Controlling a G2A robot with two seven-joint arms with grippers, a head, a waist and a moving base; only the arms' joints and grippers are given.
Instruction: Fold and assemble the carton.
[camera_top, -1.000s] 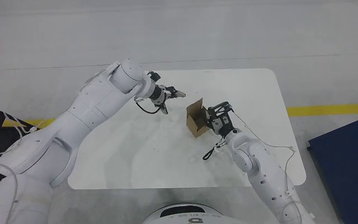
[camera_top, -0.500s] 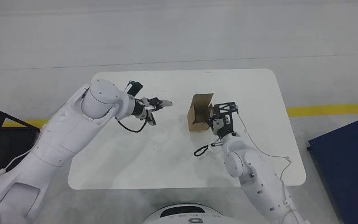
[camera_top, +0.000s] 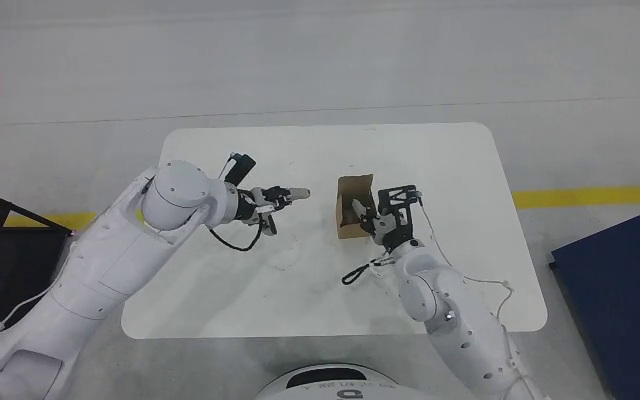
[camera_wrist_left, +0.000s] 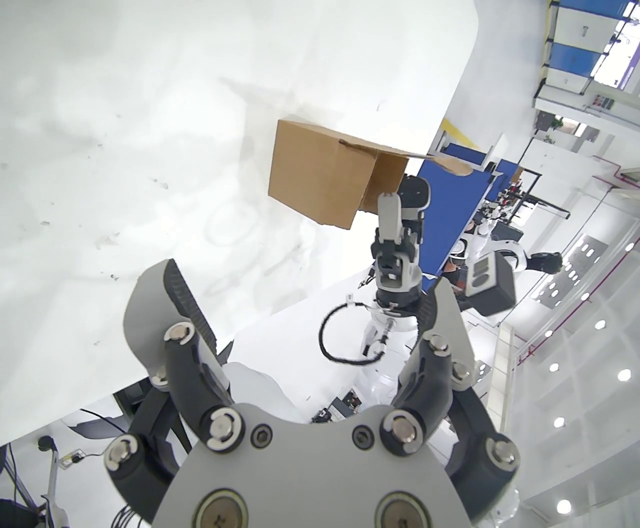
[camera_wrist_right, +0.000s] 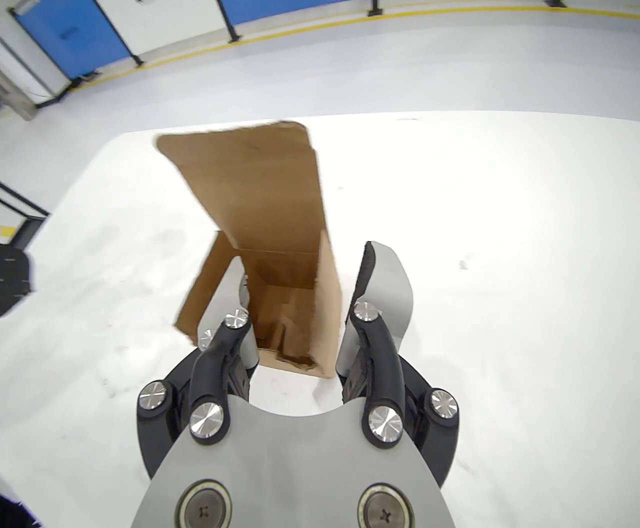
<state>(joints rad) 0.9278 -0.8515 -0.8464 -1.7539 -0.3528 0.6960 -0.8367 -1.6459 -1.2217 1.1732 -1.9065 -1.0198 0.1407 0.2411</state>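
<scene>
Carton (camera_top: 348, 192): I count just one, a small brown cardboard box sitting near the middle of the white worktop (camera_top: 450, 170), a little toward the robot's right side. Its mouth is open and turned toward the right gripper (camera_wrist_right: 307, 270), and one long flap (camera_wrist_right: 250, 180) stands out from the mouth. Looking into it, I see bare brown walls, the folded flaps at its far end, and one finger (camera_wrist_right: 243, 295) of the right gripper poking in. That gripper's fingers are spread and straddle one side wall of the carton: one is inside, and the other (camera_wrist_right: 382, 280) is outside, just beside the wall. From here they do not look clamped on it. Two grippers are over the worktop. The left gripper (camera_wrist_left: 304, 280) hangs above bare worktop, well apart from the carton and pointed toward it. Its two fingers are spread wide and hold nothing.
</scene>
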